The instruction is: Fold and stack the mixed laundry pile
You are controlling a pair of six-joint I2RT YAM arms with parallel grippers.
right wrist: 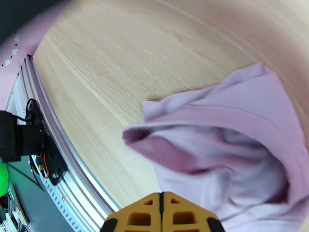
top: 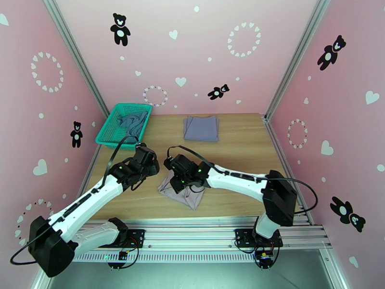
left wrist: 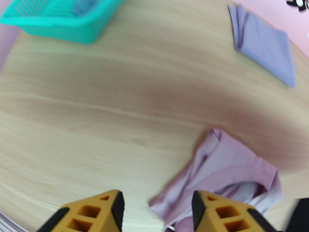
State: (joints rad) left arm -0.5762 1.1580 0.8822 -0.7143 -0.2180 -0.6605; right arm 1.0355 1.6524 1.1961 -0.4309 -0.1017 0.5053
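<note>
White arms (top: 91, 201), black joints and cables, green lights, orange end effector fingers (left wrist: 96, 211).

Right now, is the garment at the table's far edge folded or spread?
Folded: the grey-lavender garment lies as a flat, tidy rectangle with layered edges.

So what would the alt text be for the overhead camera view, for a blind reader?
A robot's right gripper hangs shut over a crumpled mauve garment on a wooden table, its left gripper open beside it. Behind lie a folded grey-lavender garment and a green basket holding a blue-grey garment.
</note>
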